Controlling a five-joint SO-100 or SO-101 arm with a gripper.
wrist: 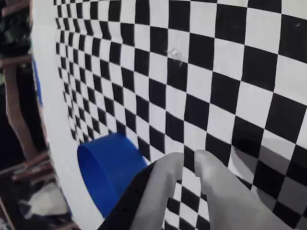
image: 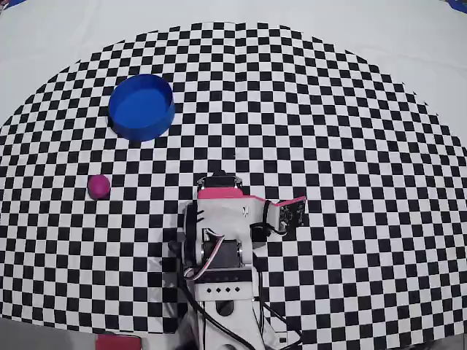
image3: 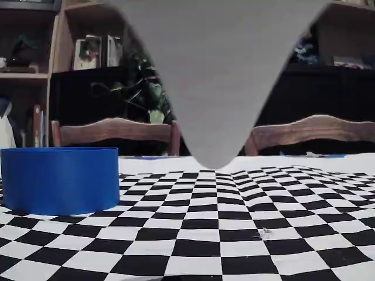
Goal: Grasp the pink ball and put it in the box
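Observation:
In the overhead view the pink ball (image: 98,187) lies on the checkered mat, left of the folded arm (image: 219,233) and apart from it. The box (image: 142,107), a round blue tub, stands farther back on the left with nothing in it. In the wrist view my gripper (wrist: 189,159) enters from the bottom. Its two grey fingers (wrist: 165,191) stand nearly together with nothing between them, above the mat. The box (wrist: 108,167) sits just to their left. The ball is out of the wrist and fixed views. The box (image3: 58,178) is at the left of the fixed view.
The black-and-white checkered mat (image: 328,109) covers most of the white table (image: 408,29). A broad grey wedge (image3: 214,76) hangs from the top of the fixed view and blocks its middle. Wooden chairs (image3: 114,132) and shelves stand behind the table.

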